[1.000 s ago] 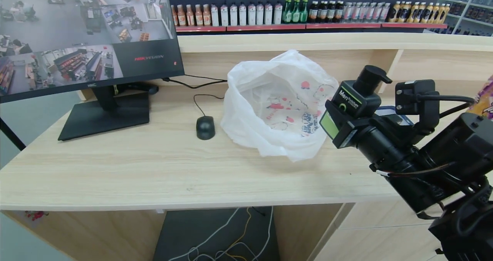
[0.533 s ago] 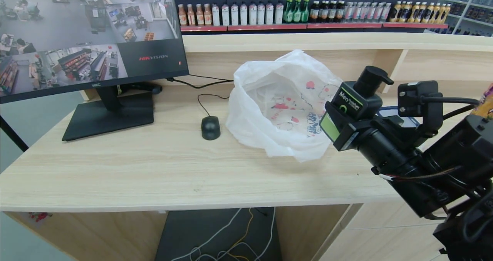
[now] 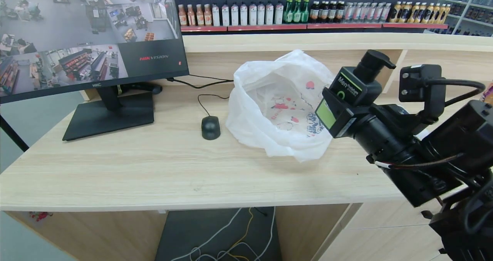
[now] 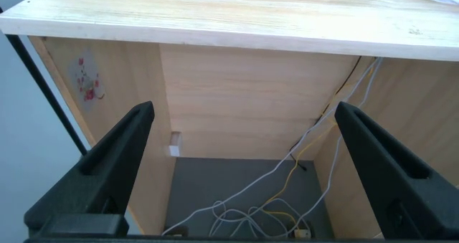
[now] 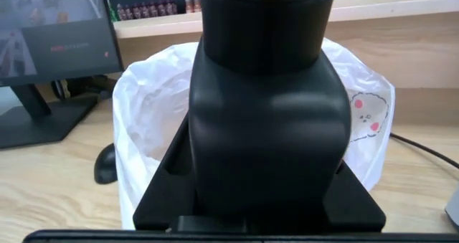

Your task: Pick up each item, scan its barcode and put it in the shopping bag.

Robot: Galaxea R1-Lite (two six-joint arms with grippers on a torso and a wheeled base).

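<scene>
A black pump bottle (image 3: 348, 95) with a green label sits tilted in my right gripper (image 3: 344, 112), which is shut on its body. It hangs above the wooden counter (image 3: 161, 168), just off the right rim of the white shopping bag (image 3: 281, 103). The bag stands open with printed pictures on its inside. In the right wrist view the bottle (image 5: 265, 128) is close in front, with the bag (image 5: 154, 121) behind it. My left gripper (image 4: 247, 171) is open in front of the counter's front edge, facing the desk's underside and loose cables.
A monitor (image 3: 84, 34) on a black stand is at the back left, and a black mouse (image 3: 210, 127) with its cable lies left of the bag. A raised counter ledge (image 3: 308, 41) runs along the back. A colourful packet (image 3: 488, 97) shows at the right edge.
The right gripper has lifted the pump bottle higher and slightly toward the bag's rim. The head camera shifted a little at first; bag, mouse and monitor stay put.
</scene>
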